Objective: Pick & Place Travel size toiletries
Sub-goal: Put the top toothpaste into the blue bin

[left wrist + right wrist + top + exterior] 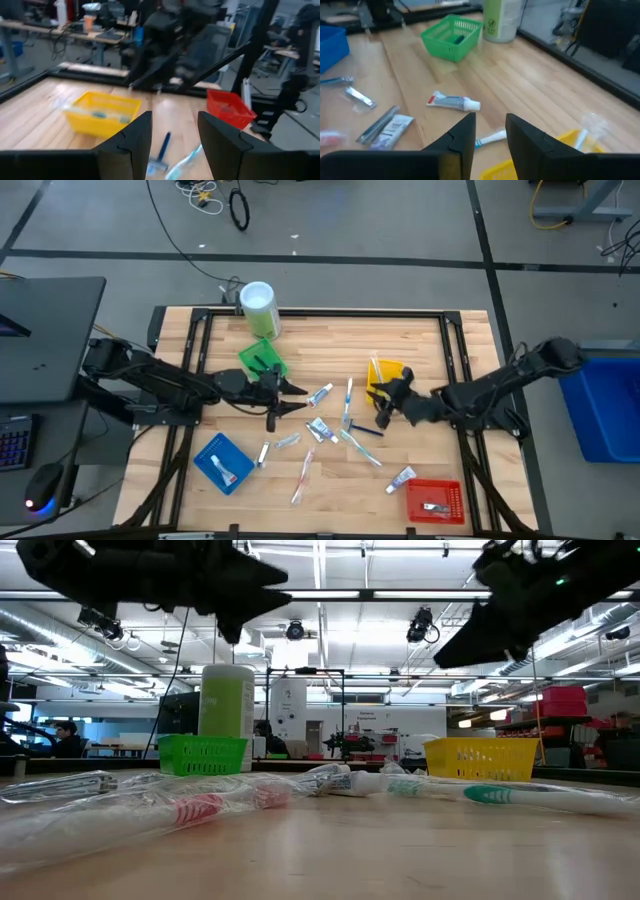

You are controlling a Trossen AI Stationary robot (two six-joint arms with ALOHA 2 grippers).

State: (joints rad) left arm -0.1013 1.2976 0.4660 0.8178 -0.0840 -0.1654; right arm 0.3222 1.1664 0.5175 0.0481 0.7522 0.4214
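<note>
Both the left gripper [298, 390] and right gripper [384, 402] hover empty with fingers parted, while most small white tubes and slim toothbrushes [345, 430] lie scattered below and between them, few yet in trays.

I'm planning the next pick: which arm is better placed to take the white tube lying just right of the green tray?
Left, probably. The left gripper hangs open right beside the white tube, near the green tray. The right gripper, also open and empty, sits farther off by the yellow tray.
</note>
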